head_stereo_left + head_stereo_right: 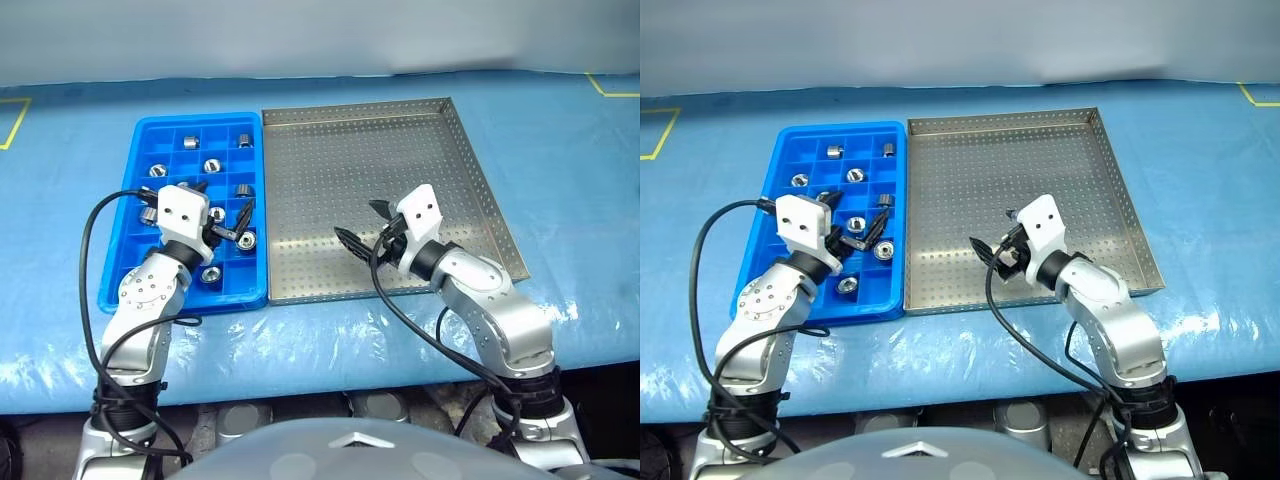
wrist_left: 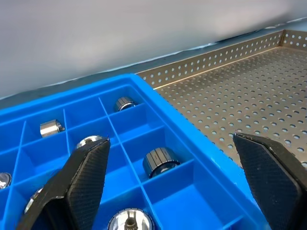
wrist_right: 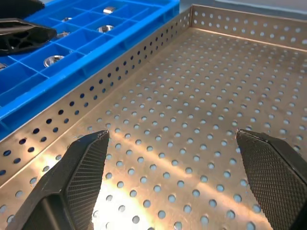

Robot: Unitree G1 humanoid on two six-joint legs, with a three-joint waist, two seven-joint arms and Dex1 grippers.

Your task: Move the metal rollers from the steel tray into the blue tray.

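Note:
The blue tray (image 1: 150,150) lies on the left with several metal rollers (image 1: 212,166) sitting singly in its square compartments; the left wrist view shows one close up (image 2: 160,160). My left gripper (image 1: 222,203) hovers open over the blue tray's near right part, with nothing between its fingers (image 2: 86,177). The steel tray (image 1: 400,140) lies right beside the blue one, and its perforated floor is bare. Over the steel tray's near left corner my right gripper (image 1: 362,225) is open and empty, its fingertips (image 3: 81,167) spread above the holes.
Both trays rest on a pale blue table covering (image 1: 560,150) with yellow tape marks at the far corners (image 1: 610,85). The table's front edge (image 1: 330,375) runs beneath my arms. Black cables (image 1: 90,250) loop from both wrists.

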